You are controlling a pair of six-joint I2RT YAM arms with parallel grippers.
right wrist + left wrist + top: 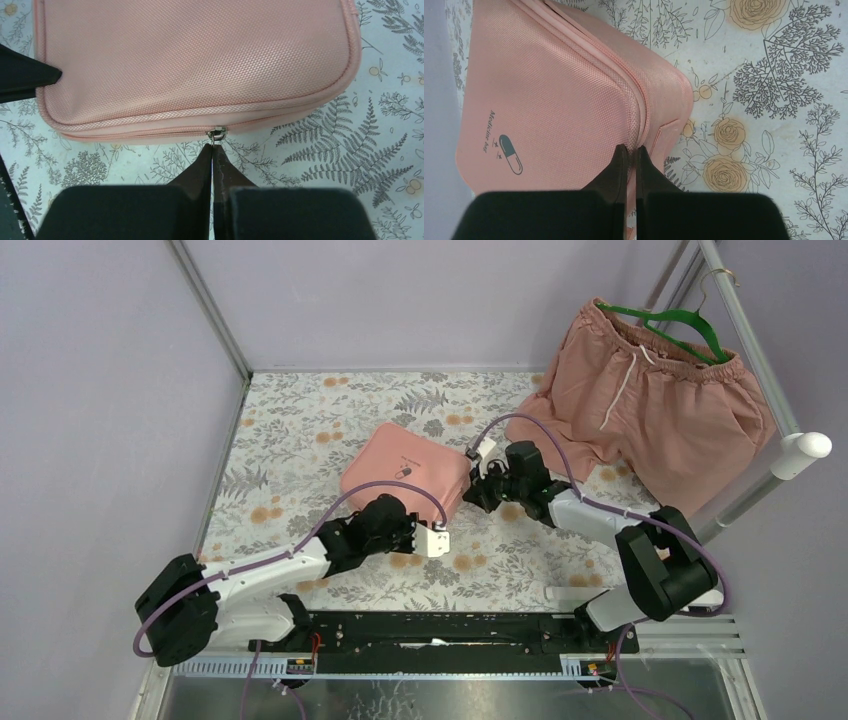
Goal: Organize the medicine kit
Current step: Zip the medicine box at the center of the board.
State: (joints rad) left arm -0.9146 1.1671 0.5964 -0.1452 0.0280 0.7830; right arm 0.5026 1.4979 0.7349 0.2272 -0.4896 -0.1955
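Pink soft zip medicine kit (405,472) closed, my left gripper (631,148) clamped on its corner, right gripper (214,148) clamped on metal zip pull (216,134): zip-closing step, nxt drag pull along seam.

Medicine kit (405,470) on table (300,430), shorts (660,410) behind right

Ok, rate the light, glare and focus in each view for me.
Top external: even soft light, faint shadows, pink woven-fabric zip case sharp. Left wrist: weave and dark pill logo crisp, black left end effector body blurred at bottom. Right wrist: mild sheen on the case, silver zip pull sharp, right end effector base soft.
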